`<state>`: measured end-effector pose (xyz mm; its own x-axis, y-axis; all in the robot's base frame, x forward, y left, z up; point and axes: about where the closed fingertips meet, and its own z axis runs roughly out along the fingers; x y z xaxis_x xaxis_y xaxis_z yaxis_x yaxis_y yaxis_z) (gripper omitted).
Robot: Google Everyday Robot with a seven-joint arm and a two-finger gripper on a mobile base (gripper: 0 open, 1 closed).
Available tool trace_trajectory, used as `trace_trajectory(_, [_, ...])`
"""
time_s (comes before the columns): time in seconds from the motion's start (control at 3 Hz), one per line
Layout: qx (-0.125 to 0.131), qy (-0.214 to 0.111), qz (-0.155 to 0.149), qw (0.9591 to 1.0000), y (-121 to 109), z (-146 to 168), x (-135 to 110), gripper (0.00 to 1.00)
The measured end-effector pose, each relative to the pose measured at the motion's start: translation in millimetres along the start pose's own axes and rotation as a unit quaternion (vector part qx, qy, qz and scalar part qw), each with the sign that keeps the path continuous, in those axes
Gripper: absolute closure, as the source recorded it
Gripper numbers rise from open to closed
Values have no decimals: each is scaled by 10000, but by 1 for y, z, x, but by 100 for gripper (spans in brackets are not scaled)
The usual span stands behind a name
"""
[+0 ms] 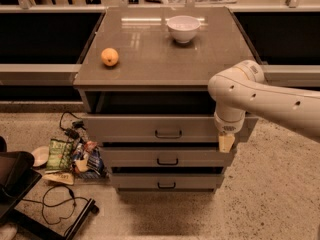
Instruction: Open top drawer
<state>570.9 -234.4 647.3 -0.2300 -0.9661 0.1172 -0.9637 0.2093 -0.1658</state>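
Note:
The grey cabinet has three drawers. The top drawer [130, 128] is the tallest front, with a small black bar handle [168, 133]. It stands pulled out a little, with a dark gap between its upper edge and the cabinet top. My gripper [226, 136] hangs from the white arm [260, 94], which reaches in from the right. It is at the right end of the top drawer's front, well right of the handle. Its pale fingers are at its tip.
An orange [110, 57] and a white bowl [183, 28] sit on the cabinet top [150, 54]. Two shorter drawer fronts [167, 160] lie below. Snack bags [62, 154], cables and a dark chair base [20, 184] lie on the floor at the left.

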Motion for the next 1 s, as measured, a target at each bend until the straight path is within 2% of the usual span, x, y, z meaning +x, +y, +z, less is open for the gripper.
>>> trace_trajectory(0.67, [0,0,0,10000,-1,-3,0,89])
trace_trajectory(1.0, [4,71,157,9999,11,-11,6,100])
